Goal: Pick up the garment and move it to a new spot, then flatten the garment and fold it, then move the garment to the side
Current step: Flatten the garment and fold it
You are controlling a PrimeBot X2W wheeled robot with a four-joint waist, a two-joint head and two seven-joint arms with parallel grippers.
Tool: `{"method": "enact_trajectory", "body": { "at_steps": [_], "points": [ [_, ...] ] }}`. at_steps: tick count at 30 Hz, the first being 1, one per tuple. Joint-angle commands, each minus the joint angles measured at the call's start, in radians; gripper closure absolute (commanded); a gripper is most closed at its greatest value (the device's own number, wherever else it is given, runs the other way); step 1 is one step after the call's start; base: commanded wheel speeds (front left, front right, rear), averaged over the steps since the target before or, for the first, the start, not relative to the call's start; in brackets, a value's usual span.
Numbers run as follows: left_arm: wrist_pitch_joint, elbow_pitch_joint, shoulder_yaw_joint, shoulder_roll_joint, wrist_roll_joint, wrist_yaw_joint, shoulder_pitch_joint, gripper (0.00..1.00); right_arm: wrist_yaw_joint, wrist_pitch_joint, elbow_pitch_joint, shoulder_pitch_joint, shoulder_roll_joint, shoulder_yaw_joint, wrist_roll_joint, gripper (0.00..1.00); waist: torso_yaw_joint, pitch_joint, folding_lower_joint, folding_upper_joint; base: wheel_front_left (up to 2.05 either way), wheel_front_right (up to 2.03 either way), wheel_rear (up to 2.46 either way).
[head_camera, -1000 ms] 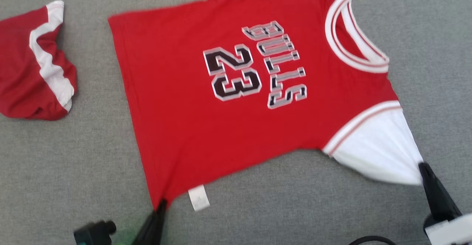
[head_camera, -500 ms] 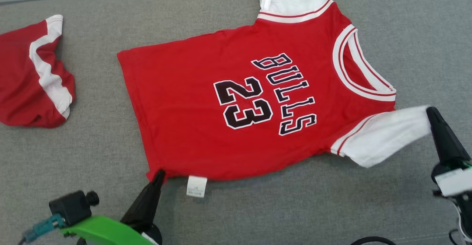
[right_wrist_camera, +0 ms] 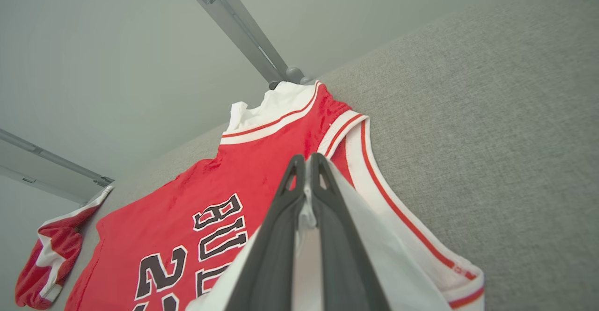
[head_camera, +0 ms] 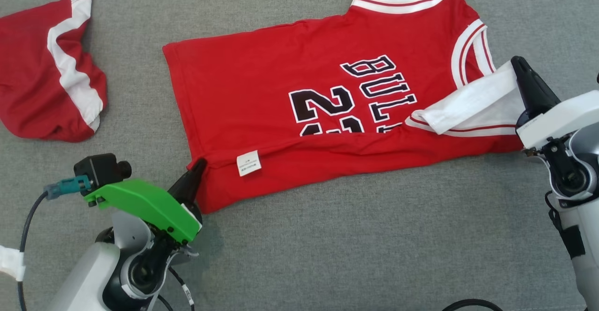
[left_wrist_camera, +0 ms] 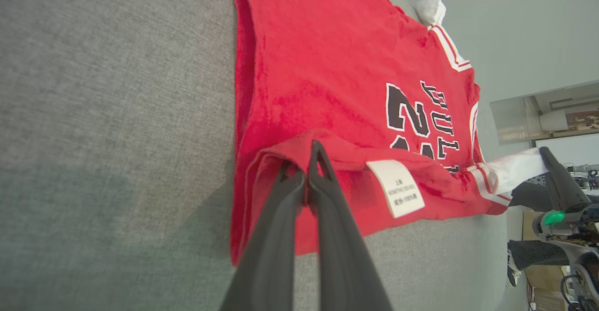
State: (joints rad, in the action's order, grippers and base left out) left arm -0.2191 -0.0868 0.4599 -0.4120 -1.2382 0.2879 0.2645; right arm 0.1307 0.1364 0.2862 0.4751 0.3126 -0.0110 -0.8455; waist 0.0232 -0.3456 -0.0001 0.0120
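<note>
A grey cloth-covered counter (head_camera: 327, 255) carries the red jersey (head_camera: 262, 82), spread flat with its near edge turned over onto the print. A second red garment (head_camera: 42, 82) lies well apart from the jersey, beyond its hem end. The left hand (head_camera: 200, 163) is clamped on the jersey's near hem corner, the right hand (head_camera: 516, 62) on its white sleeve (head_camera: 468, 103). If one hand travels faster, the fold would likely skew; a thin pinch could slip.

The jersey (head_camera: 262, 91) is matt red cloth, the surface (head_camera: 351, 245) coarse grey fabric.
</note>
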Motion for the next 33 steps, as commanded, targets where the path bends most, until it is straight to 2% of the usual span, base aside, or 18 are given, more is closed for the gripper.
{"method": "enact_trajectory", "body": {
  "at_steps": [1, 5, 10, 11, 12, 13, 16, 20, 23, 26, 29, 33],
  "points": [
    [-0.004, 0.035, 0.005, 0.007, 0.014, 0.003, 0.038, 1.0, 0.0, 0.007, 0.026, 0.031, 0.007, -0.01, 0.019, 1.0, 0.012, -0.018, 0.0001, -0.012, 0.0, 0.0, 0.0],
    [-0.006, 0.129, 0.023, 0.029, 0.034, -0.013, 0.092, 1.0, 0.0, 0.015, 0.101, 0.099, 0.007, -0.044, 0.052, 1.0, 0.011, -0.032, 0.0001, -0.012, 0.0, 0.0, 0.0],
    [0.003, 0.19, 0.048, 0.035, 0.06, -0.035, 0.128, 1.0, 0.0, -0.036, 0.158, 0.153, 0.018, -0.084, 0.102, 0.98, 0.004, -0.04, 0.0001, -0.012, 0.0, 0.0, 0.0],
    [0.014, 0.196, 0.05, 0.033, 0.07, -0.036, 0.13, 0.71, 0.0, -0.055, 0.164, 0.16, 0.02, -0.091, 0.109, 0.0, 0.002, -0.04, 0.0001, -0.012, 0.0, 0.0, 0.0],
    [0.027, 0.197, 0.053, 0.026, 0.087, -0.039, 0.127, 0.04, 0.0, -0.069, 0.167, 0.164, 0.019, -0.099, 0.114, 0.0, -0.001, -0.038, 0.0001, -0.012, 0.0, 0.0, 0.0],
    [0.041, 0.191, 0.058, 0.014, 0.11, -0.04, 0.118, 0.0, 0.0, -0.084, 0.167, 0.164, 0.021, -0.106, 0.119, 0.0, -0.006, -0.034, 0.0001, -0.012, 0.0, 0.0, 0.0],
    [0.096, 0.133, 0.059, -0.01, 0.148, -0.03, 0.057, 0.0, 0.0, -0.139, 0.124, 0.135, 0.056, -0.135, 0.15, 0.0, -0.019, -0.016, 0.0001, -0.012, 0.0, 0.0, 0.0],
    [0.164, 0.016, 0.053, -0.068, 0.211, 0.017, -0.038, 0.0, 0.0, -0.186, 0.039, 0.052, 0.119, -0.16, 0.214, 0.0, -0.031, 0.011, 0.0001, -0.012, 0.0, 0.0, 0.0],
    [0.176, -0.059, 0.075, -0.096, 0.25, 0.065, -0.105, 0.0, 0.0, -0.168, -0.012, -0.035, 0.166, -0.154, 0.283, 0.0, -0.036, 0.018, 0.0001, -0.012, 0.0, 0.0, 0.0],
    [0.159, -0.074, 0.103, -0.101, 0.274, 0.091, -0.128, 0.0, 0.0, -0.112, -0.04, -0.105, 0.182, -0.156, 0.335, 0.0, -0.037, 0.004, 0.0001, -0.012, 0.0, 0.0, 0.0],
    [0.132, -0.039, 0.135, -0.086, 0.277, 0.076, -0.096, 0.0, 0.0, -0.059, -0.045, -0.138, 0.196, -0.151, 0.379, 0.0, -0.031, -0.019, 0.0001, -0.012, 0.0, 0.0, 0.0],
    [0.088, 0.059, 0.179, -0.092, 0.319, 0.064, -0.022, 0.0, 0.0, -0.007, -0.022, -0.115, 0.184, -0.165, 0.44, 0.0, -0.027, -0.049, 0.0001, -0.012, 0.0, 0.0, 0.0]
  ]
}}
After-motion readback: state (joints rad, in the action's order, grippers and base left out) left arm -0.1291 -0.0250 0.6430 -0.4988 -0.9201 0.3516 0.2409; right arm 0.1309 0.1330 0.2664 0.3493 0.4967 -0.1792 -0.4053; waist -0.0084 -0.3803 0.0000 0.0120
